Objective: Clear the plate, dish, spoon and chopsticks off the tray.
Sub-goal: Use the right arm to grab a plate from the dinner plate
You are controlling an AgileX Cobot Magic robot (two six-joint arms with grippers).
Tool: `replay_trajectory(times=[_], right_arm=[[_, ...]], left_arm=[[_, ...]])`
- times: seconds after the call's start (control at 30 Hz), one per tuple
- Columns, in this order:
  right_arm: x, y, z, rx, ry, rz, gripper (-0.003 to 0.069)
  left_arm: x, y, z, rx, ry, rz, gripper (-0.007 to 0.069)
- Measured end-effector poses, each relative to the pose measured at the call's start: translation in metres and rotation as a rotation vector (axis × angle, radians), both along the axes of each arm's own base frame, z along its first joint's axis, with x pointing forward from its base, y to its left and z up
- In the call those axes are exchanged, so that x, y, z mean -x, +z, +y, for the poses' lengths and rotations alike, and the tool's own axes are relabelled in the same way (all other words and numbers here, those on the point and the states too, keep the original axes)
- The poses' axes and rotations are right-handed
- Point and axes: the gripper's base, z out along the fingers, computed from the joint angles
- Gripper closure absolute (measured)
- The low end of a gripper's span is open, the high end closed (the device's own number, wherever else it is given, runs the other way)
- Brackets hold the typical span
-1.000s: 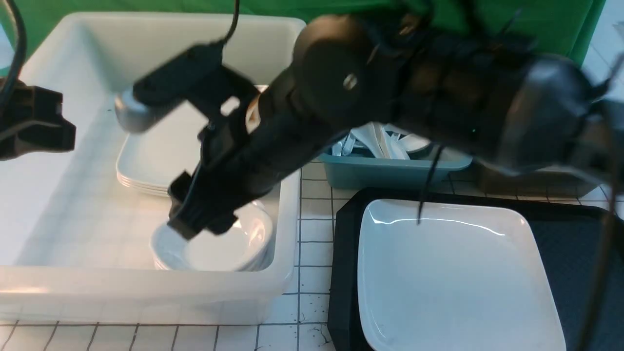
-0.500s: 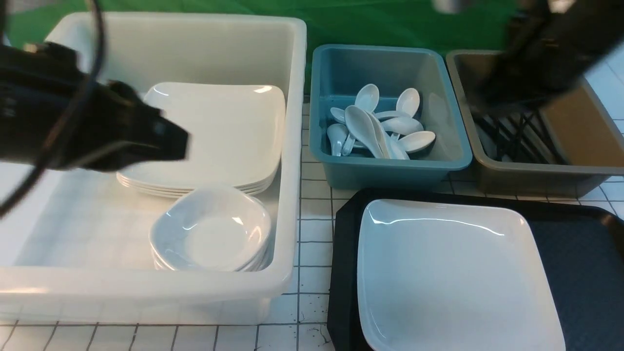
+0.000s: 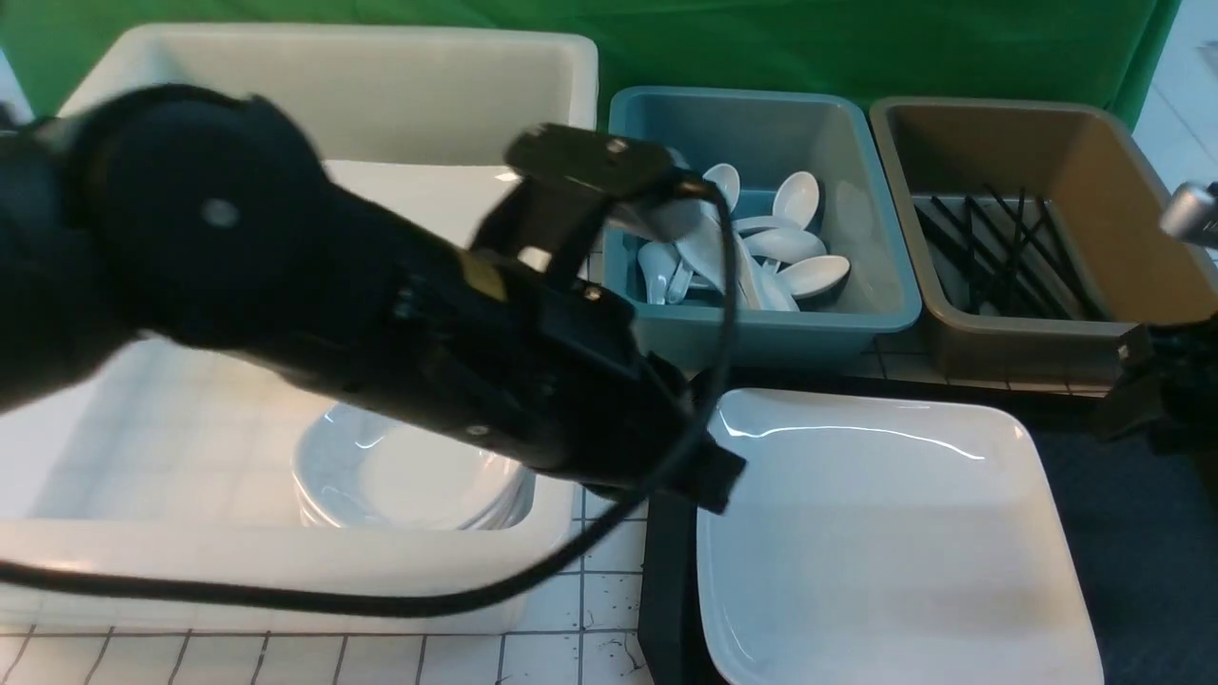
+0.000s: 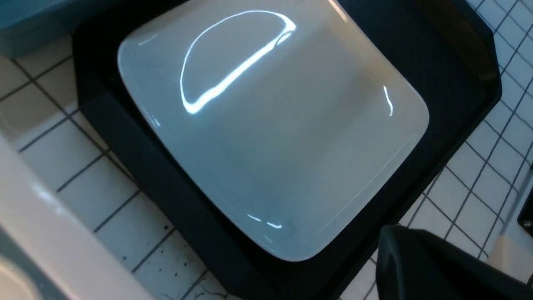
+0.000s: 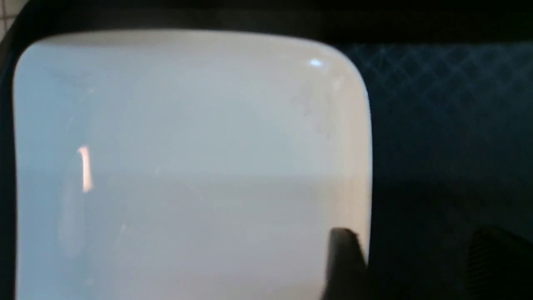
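— So, the jaws first: how do they stand?

— The right gripper point(image 5: 416, 233) has its fingers apart. One black finger point(image 5: 345, 258) hangs over the plate's rim and the other over bare tray, so the rim lies between them. Whether either one touches, I cannot tell.

— And the left?

— The left gripper point(image 3: 712, 473) is closed, jaws together. Seen from the front, its tip is at the plate's 10 o'clock corner.

— Where is the plate itself?

— The large white square plate point(image 3: 885, 533) lies flat on the black diamond-textured tray point(image 3: 1132, 533), taking up the tray's 9 o'clock side.

— And around the tray?

— At its 9 o'clock stands a white bin point(image 3: 285, 561) with a stack of small dishes point(image 3: 409, 476), partly hidden behind the left arm point(image 3: 285, 276). At 11 o'clock a teal bin point(image 3: 780, 333) holds white soup spoons point(image 3: 799, 243). At 1 o'clock a brown bin point(image 3: 1132, 238) holds black chopsticks point(image 3: 999, 252).
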Motion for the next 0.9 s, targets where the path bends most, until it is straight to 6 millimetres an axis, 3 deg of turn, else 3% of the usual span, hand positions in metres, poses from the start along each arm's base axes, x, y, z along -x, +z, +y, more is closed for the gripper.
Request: replay_trajectory(times=[0.1,0.37,0.77,0.83,0.9], right_arm=[[-0.015,-0.024,-0.002,-0.018,-0.013,0.026,0.0192],[-0.042,-0.071,0.001,-0.079,0.012,0.079,0.0179],[-0.062,-0.080,0.033,-0.032,0.123,-0.035,0.0181],[-0.064,-0.080,0.039,-0.030,0.138,-0.040,0.0213],[-0.063,-0.080,0.044,-0.014,0.170,-0.045,0.0296]], left_arm=[[-0.007,-0.001,-0.006,-0.013,-0.008,-0.010,0.0622],[-0.012,-0.001,-0.004,-0.069,-0.018,-0.073,0.0622],[-0.012,-0.002,-0.002,-0.079,0.002,-0.061,0.0622],[-0.012,-0.002,-0.002,-0.078,0.007,-0.052,0.0622],[-0.011,-0.002,-0.002,-0.078,0.010,-0.046,0.0622]])
